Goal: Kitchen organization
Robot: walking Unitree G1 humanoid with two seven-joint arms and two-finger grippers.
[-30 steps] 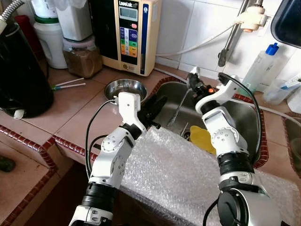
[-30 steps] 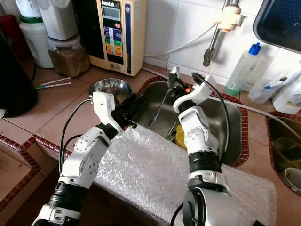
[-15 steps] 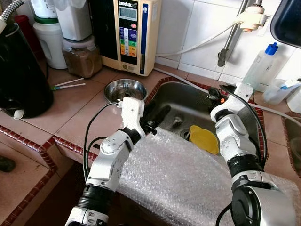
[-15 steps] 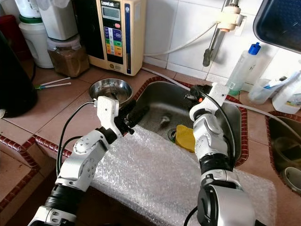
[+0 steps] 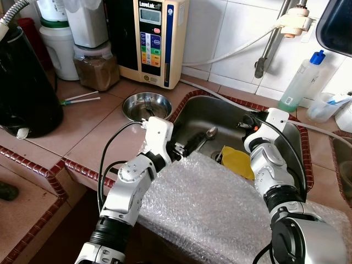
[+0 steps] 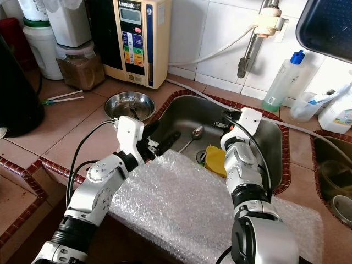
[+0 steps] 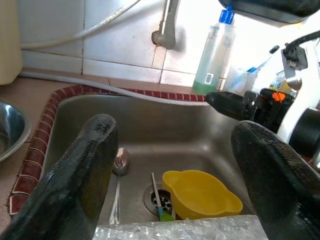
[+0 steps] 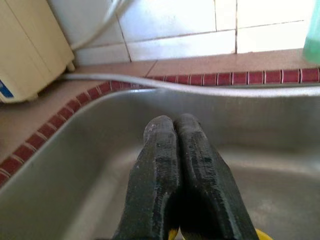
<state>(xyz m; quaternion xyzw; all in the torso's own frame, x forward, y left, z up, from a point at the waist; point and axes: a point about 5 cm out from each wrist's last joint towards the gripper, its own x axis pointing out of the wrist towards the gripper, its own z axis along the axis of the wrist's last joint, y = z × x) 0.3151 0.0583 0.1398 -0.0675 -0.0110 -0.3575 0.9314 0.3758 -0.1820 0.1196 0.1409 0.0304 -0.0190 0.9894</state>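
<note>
Taking the sink as my landmark: nearest me, a sheet of bubble wrap is draped over the sink's front edge. My left end effector hovers just above that front edge, on the sink's left side, its fingers spread wide with nothing between them.

Inside the basin, the long metal spoon now lies on the sink floor, bowl toward the back wall and handle running toward the front edge. A second ago my right end effector held it up over the basin; now the spoon is free and that end effector has pulled back to the sink's right side, its fingers pressed together on nothing. Just right of the spoon, beside the drain, sits the yellow bowl.

I judge that the spoon has been dropped off for washing, so that step looks finished.

Beyond the sink's left rim, a small steel bowl with a fork in it rests on the tiled desk, likely the next thing to move. Behind the sink's right corner stands a green soap bottle.
</note>
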